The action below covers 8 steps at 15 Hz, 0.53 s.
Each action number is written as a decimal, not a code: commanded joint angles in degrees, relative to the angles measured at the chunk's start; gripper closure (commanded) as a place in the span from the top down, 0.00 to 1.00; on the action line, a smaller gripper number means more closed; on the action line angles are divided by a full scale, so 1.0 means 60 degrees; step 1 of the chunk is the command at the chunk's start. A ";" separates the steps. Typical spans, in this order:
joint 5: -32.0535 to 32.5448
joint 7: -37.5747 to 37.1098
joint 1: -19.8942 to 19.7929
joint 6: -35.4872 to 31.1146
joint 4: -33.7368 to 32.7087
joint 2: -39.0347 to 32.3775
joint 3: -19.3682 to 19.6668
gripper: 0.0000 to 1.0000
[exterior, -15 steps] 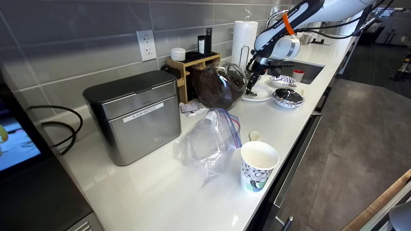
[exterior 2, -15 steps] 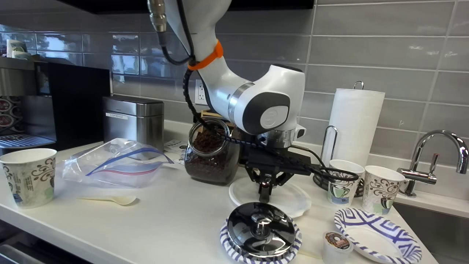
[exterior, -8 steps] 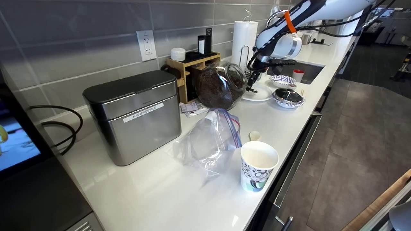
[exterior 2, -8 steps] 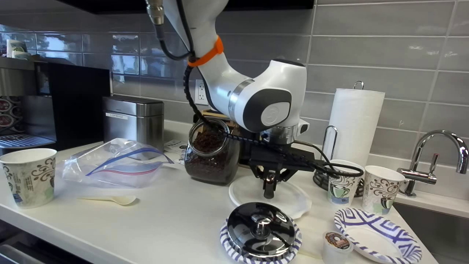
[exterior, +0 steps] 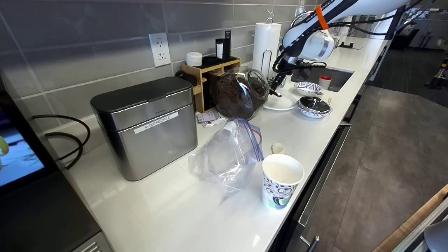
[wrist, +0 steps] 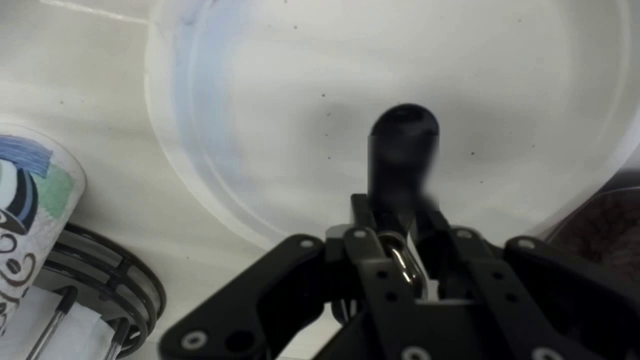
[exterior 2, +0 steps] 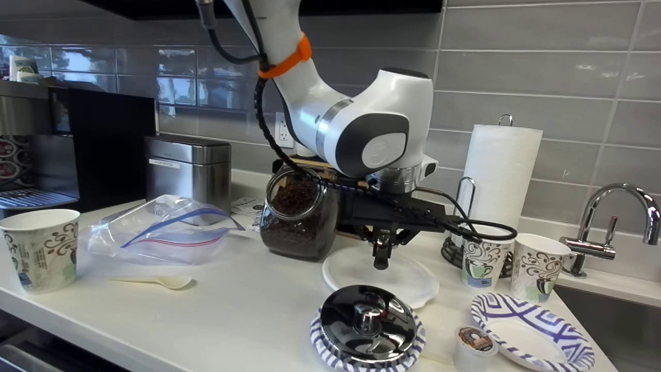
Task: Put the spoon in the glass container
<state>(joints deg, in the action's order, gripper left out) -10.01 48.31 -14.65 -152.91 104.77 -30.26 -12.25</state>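
My gripper [exterior 2: 383, 242] is shut on a dark spoon with a shiny metal part, and it also shows in the wrist view [wrist: 395, 212]. The spoon [wrist: 404, 130] sticks out sideways from the fingers, its dark rounded end over a white round plate or lid [wrist: 280, 125]. In an exterior view the spoon tip [exterior 2: 381, 261] hangs a little above this plate. The glass container, a tilted jar of dark brown grounds [exterior 2: 297, 230], stands beside the gripper, its round mouth open; it also shows in an exterior view [exterior: 241, 96]. A pale spoon [exterior 2: 168, 281] lies on the counter.
A bowl with a shiny lid [exterior 2: 367, 325] stands in front of the plate. Paper cups [exterior 2: 537, 263], a paper towel roll [exterior 2: 503, 175] and a patterned bowl [exterior 2: 532, 330] stand toward the sink. A plastic bag [exterior: 231, 154], a paper cup [exterior: 281, 182] and a steel bin [exterior: 150, 129] stand beyond the jar.
The arm and gripper have risen a little. The held spoon's tip has lifted up from the white plate. The jar and other things have not moved.
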 commanded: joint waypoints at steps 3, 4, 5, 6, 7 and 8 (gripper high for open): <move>-0.0936 0.1260 -0.0682 0.0123 0.1188 0.1365 -0.0562 0.06; -0.1164 0.1608 -0.0787 0.0269 0.1309 0.1573 -0.0648 0.06; -0.1372 0.1888 -0.0838 0.0398 0.1472 0.1816 -0.0668 0.06; -0.1594 0.2171 -0.0872 0.0577 0.1606 0.2037 -0.0664 0.06; -0.1797 0.2437 -0.0849 0.0776 0.1741 0.2258 -0.0588 0.06; -0.2018 0.2701 -0.0810 0.1060 0.1892 0.2508 -0.0487 0.06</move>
<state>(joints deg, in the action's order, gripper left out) -17.64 59.08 -18.64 -150.43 111.38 -20.89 -15.18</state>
